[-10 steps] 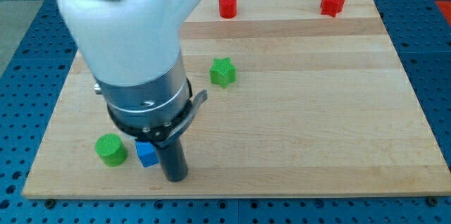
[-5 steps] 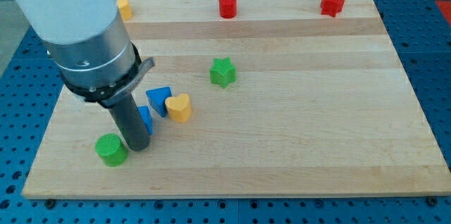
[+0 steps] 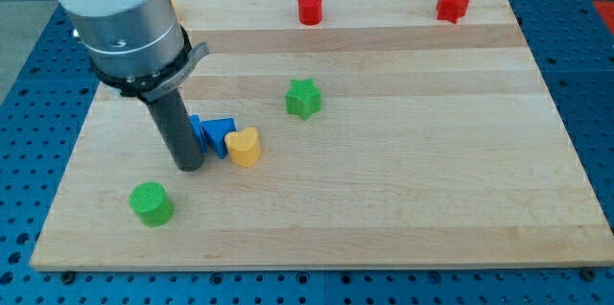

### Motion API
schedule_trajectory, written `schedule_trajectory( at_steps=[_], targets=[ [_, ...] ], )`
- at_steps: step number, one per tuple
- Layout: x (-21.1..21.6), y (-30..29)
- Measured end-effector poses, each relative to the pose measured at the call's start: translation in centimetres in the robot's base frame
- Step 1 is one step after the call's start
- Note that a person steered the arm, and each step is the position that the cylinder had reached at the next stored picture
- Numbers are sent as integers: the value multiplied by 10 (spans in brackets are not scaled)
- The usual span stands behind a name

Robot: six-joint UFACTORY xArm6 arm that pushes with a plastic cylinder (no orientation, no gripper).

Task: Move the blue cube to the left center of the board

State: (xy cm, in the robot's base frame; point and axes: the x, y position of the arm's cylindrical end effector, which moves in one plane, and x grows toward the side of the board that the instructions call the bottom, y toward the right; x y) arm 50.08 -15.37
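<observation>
The blue cube (image 3: 198, 135) sits on the wooden board (image 3: 403, 180) left of centre, mostly hidden behind my rod. My tip (image 3: 188, 166) rests on the board just below and left of the cube, touching it. A blue triangular block (image 3: 220, 134) lies right against the cube's right side, and a yellow heart-shaped block (image 3: 244, 147) touches the triangle's lower right.
A green cylinder (image 3: 152, 203) stands near the view's bottom left. A green star block (image 3: 303, 98) is at the centre. A red cylinder (image 3: 309, 7) and a red star block (image 3: 452, 3) stand along the view's top edge. The arm's white and grey body (image 3: 120, 17) covers the top left corner.
My tip has moved up the board and to the left. The blue cube has been pushed upward against the blue triangle.
</observation>
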Motion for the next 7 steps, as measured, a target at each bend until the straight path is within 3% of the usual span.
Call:
schedule_trajectory(
  at_steps=[4,7],
  targets=[
    [-73,4],
    [-81,-32]
  ],
)
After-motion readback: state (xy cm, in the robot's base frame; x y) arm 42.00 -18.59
